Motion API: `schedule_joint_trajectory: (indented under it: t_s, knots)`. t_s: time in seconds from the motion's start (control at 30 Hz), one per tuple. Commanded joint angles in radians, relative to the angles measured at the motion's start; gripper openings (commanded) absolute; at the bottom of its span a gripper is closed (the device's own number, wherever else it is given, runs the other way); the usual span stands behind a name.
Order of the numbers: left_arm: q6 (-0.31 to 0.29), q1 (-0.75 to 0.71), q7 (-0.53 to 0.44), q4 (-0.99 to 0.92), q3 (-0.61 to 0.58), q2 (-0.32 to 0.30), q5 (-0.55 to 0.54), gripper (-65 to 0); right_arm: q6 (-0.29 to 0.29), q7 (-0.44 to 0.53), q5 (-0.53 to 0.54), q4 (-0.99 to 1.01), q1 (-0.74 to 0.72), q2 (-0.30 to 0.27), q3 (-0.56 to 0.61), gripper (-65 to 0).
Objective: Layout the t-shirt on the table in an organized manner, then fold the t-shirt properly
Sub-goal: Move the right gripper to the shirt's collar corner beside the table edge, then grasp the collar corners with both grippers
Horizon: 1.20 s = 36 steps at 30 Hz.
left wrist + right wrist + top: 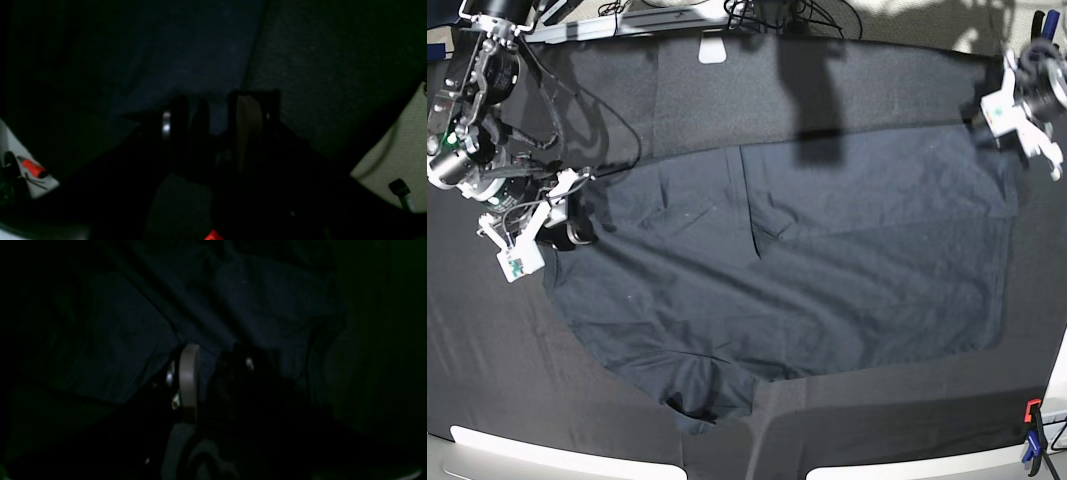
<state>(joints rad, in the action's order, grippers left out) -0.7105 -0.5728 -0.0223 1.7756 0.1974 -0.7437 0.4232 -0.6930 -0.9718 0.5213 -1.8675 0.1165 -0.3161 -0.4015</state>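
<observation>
Nearest the lens in the base view, the table [547,400], black cloth, creased, fills the frame. On it the t-shirt [827,260] lies spread across the centre, still rumpled, one sleeve bunched at lower centre. Step in hand: layout, not folding yet.

Right pincer [555,232] sits at mid left on the shirt's edge; wrist view too dark, cannot tell whether it holds cloth. Left pincer [992,120], upper right, is at the opposite corner; jaws stand apart, grip unclear.

Next move likely calls for drawing both edges outward to flatten wrinkles.
</observation>
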Motion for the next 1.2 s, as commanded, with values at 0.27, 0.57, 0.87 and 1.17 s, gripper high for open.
schedule_joint_trajectory:
  t_s: [0.27,0.57,0.87,1.17]
  knots:
    - [0.028,0.005,-0.005,-0.031,-0.027,-0.019,-0.004,-43.5,-0.005,0.002,0.014,-0.018,-0.014,-0.013,-0.005,-48.5]
    - [0.256,0.08,0.059,-0.175,-0.159,-0.019,0.048,-43.5,-0.005,0.002,0.014,-0.018,-0.014,-0.013,-0.005,-48.5]
    - [0.255,0.107,0.058,-0.252,-0.192,-0.027,0.126,-43.6,-0.005,0.003,0.014,-0.018,-0.014,-0.013,-0.005,-48.5]
    - [0.255,0.107,0.048,-0.252,-0.192,-0.027,0.126,-65.0,-0.005,-0.016,0.019,-0.02,-0.013,-0.058,-0.004,-48.5]
